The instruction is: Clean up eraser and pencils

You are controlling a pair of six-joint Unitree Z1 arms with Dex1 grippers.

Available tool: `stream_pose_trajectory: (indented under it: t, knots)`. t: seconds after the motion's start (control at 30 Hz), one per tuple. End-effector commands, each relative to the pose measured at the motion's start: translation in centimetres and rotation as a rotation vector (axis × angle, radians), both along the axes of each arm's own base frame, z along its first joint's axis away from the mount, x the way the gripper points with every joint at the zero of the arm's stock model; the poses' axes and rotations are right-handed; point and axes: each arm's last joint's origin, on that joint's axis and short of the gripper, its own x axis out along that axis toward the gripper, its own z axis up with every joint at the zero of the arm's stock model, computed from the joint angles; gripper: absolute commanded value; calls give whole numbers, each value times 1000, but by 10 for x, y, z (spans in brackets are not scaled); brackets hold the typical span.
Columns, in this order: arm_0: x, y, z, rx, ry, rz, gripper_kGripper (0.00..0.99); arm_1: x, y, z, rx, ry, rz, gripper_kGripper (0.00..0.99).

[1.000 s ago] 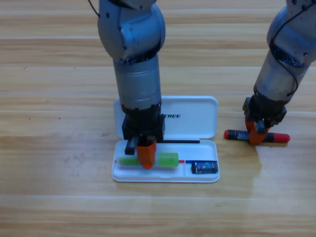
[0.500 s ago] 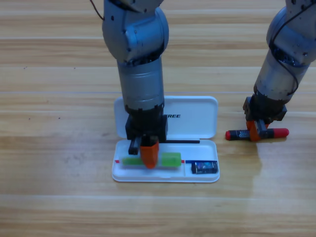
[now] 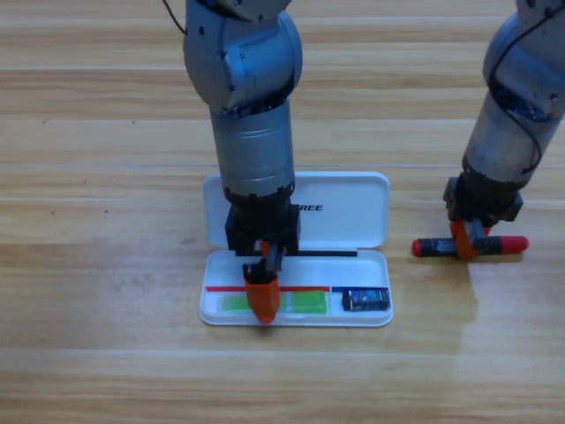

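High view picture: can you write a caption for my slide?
Left gripper over the green pencil in the white case beside the eraser; right gripper at the red pencil.

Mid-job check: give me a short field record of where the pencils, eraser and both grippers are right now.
green pencil: lying in the long compartment of the white case
eraser: in the case's small right compartment
red pencil: on the table, right of the case
left gripper: pointing down over the middle of the green pencil
right gripper: down at the red pencil, over its middle
still to stow: red pencil
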Motion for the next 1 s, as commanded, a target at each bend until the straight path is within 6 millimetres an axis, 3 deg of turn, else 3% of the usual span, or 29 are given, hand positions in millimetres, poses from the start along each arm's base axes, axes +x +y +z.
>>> stream_pose_trajectory:
  t: [0.03,0.13,0.23,0.37,0.47,0.6,0.7,0.83,1.0]
  knots:
    - [-7,-7,-23,49,53,-12,990,-30,-19,45,0,10,2,0]
    - [-15,2,2,35,25,-16,990,-57,-19,74,23,19,30,0]
    - [-35,31,58,-18,-52,-17,990,-80,-12,93,39,28,44,0]
    - [-67,100,132,-92,-193,8,990,-98,17,92,43,57,75,0]
    - [-83,157,161,-132,-262,62,990,-91,49,78,39,67,79,0]
    - [-83,210,170,-134,-304,153,990,-72,98,44,26,81,97,0]
    - [-82,232,161,-125,-301,185,990,-63,126,28,35,72,99,0]
    - [-82,240,145,-108,-280,200,990,-64,150,20,54,59,115,0]
    - [-84,240,128,-105,-252,198,990,-61,166,9,64,54,117,0]
